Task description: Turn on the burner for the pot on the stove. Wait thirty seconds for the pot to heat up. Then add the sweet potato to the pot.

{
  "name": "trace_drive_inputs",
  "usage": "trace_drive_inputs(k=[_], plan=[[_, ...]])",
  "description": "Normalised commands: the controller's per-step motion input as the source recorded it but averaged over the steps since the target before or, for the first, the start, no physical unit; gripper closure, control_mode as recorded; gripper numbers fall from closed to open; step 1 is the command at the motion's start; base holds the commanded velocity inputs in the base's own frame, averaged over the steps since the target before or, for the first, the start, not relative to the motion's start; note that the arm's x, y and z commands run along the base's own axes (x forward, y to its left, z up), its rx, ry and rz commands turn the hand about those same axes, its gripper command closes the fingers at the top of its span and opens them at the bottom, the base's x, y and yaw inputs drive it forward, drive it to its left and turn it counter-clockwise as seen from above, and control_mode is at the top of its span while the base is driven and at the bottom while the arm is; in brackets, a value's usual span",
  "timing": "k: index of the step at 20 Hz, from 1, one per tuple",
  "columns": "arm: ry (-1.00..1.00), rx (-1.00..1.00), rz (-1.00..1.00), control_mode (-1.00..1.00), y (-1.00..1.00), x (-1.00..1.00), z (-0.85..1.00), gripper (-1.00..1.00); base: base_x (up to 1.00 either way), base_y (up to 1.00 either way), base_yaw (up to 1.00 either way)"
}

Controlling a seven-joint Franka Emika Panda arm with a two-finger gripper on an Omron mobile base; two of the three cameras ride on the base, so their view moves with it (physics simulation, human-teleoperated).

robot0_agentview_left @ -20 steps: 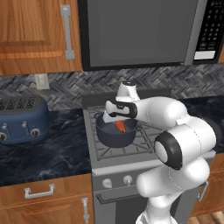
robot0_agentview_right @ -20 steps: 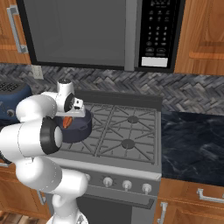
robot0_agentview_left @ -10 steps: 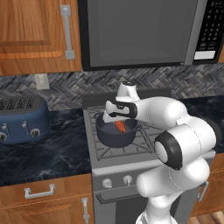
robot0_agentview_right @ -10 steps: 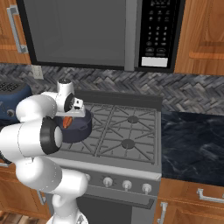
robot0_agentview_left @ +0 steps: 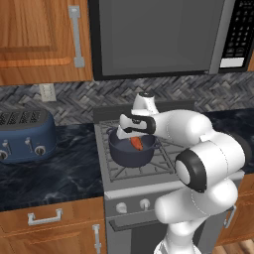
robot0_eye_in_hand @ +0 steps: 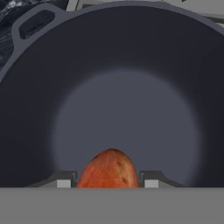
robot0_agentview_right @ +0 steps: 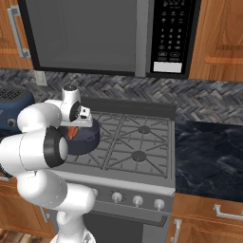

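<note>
I found the gripper [robot0_eye_in_hand: 111,183] clamped on the sweet potato [robot0_eye_in_hand: 109,169] above the pot [robot0_eye_in_hand: 39,87]; I judged it should release centrally, low.

You are looking at a home kitchen. A steel gas stove [robot0_agentview_right: 135,147] with grates and front knobs stands at 12 o'clock, a microwave [robot0_agentview_left: 158,37] hangs above it, wooden cabinets [robot0_agentview_left: 42,39] fill 10 o'clock, and a blue toaster [robot0_agentview_left: 25,135] sits at 9 o'clock on a dark marble counter [robot0_agentview_left: 54,176] below a herringbone tile backsplash [robot0_agentview_right: 213,102].
</note>
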Motion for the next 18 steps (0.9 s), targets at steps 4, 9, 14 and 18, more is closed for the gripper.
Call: trace_drive_inputs(k=[4, 9, 14, 18], plan=[[0.00, 0.00, 0.00, -1.00, 0.00, 0.00, 0.00, 1.00, 0.00, 0.00, 0.00], [0.00, 0.00, 0.00, -1.00, 0.00, 0.00, 0.00, 1.00, 0.00, 0.00, 0.00], [0.00, 0.00, 0.00, -1.00, 0.00, 0.00, 0.00, -1.00, 0.00, 0.00, 0.00], [0.00, 0.00, 0.00, -1.00, 0.00, 0.00, 0.00, -1.00, 0.00, 0.00, 0.00]])
